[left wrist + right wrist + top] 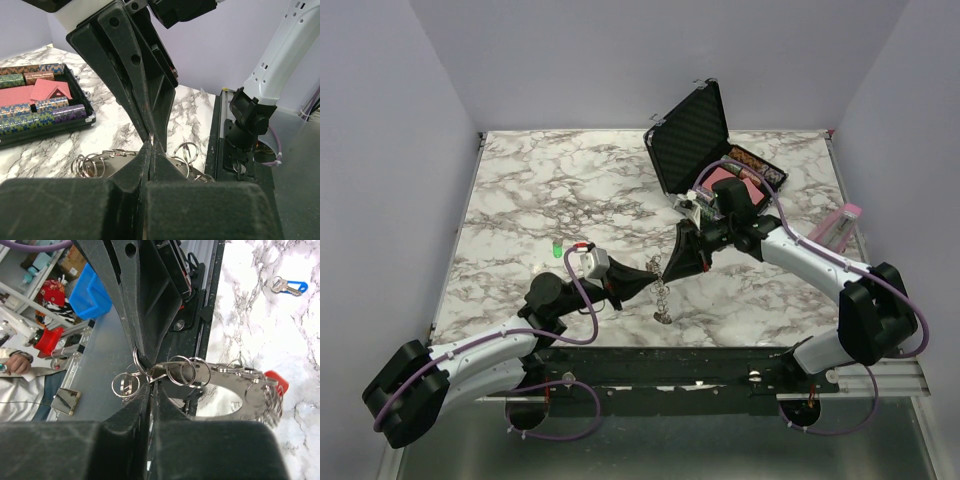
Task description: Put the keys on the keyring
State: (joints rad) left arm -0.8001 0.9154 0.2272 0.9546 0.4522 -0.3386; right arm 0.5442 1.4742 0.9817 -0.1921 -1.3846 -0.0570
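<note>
Both arms meet nose to nose above the near-centre of the marble table (540, 190). Left gripper (653, 277): fingers (131, 172) pressed fully together, a ring of the keyring (662, 300) pinched at the tips. Right gripper (668, 266): fingers (132, 410) drawn to a thin slit, ring wire caught at the tips (best seen from its own wrist view). Keyring hangs between the two noses, its linked rings trailing down toward the marble; cannot tell if the end touches. Red piece (276, 381) shows among the far rings. One key (287, 286), blue head, lies loose on the marble, well apart. Open black case (692, 135) stands behind the right arm, patterned chips inside
</note>
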